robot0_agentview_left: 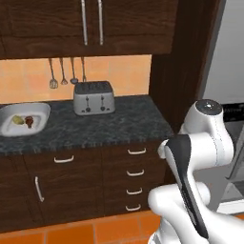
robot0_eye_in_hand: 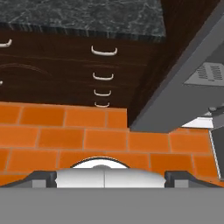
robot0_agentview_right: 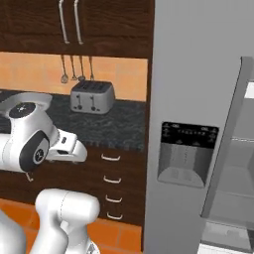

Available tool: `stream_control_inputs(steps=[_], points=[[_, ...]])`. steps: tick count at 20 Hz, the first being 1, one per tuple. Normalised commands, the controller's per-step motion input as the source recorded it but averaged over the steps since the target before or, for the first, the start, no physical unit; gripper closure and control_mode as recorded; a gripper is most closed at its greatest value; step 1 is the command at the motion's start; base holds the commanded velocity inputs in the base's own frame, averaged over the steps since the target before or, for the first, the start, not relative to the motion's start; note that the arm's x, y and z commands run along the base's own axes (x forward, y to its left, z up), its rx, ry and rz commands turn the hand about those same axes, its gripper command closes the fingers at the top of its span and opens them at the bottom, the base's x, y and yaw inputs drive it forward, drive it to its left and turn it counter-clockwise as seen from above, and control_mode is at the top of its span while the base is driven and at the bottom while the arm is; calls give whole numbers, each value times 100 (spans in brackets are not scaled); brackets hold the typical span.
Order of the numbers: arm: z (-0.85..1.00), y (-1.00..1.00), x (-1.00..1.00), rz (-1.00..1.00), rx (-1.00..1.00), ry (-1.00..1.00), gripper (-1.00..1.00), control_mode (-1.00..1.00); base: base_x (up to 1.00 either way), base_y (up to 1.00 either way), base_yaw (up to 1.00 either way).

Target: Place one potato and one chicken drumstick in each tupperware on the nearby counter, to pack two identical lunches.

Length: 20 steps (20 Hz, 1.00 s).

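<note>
Left base view shows you the arm (robot0_agentview_left: 200,157) folded at about 4 o'clock, its white elbow joint raised high and a dark-striped link slanting down toward the bottom edge. From the right base view you see the same arm at 8 o'clock, the round joint cap up, with a short white link reaching toward the drawers (robot0_agentview_right: 112,186).

Hand view looks down over the orange tiled floor (robot0_eye_in_hand: 65,131), so the hand is tipped toward the ground in front of the cabinets. The gripper (robot0_eye_in_hand: 105,177) sits at 6 o'clock there; its two dark finger tips (robot0_eye_in_hand: 41,177) stand far apart, spread wide, with nothing between them.

The counter (robot0_agentview_left: 119,121) runs across the left base view from 9 o'clock toward the middle. On it at 9 o'clock lies the white dish (robot0_agentview_left: 40,110), and inside it you can make out a pale yellowish potato (robot0_agentview_left: 18,120) just beside a reddish-brown chicken drumstick (robot0_agentview_left: 29,121) (both small, their shapes hard to read). A silver toaster (robot0_agentview_left: 94,97) stands on the counter near 12 o'clock, well apart from the dish, with utensils (robot0_agentview_left: 66,71) hanging on the wall above it. A grey fridge (robot0_agentview_right: 198,99) with a dispenser panel fills the 3 o'clock side of the right base view, its door standing ajar.
</note>
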Motion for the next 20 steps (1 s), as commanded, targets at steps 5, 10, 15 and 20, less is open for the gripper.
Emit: stream_control_inputs(steps=[5,10,15,20], points=[[0,0,0,0,0,0,-100,100,-7,-100,-6],[0,0,0,0,0,0,-100,100,-4,-100,-1],[0,0,0,0,0,0,-100,100,0,-77,0],[0,0,0,0,0,0,-100,100,0,-50,0]])
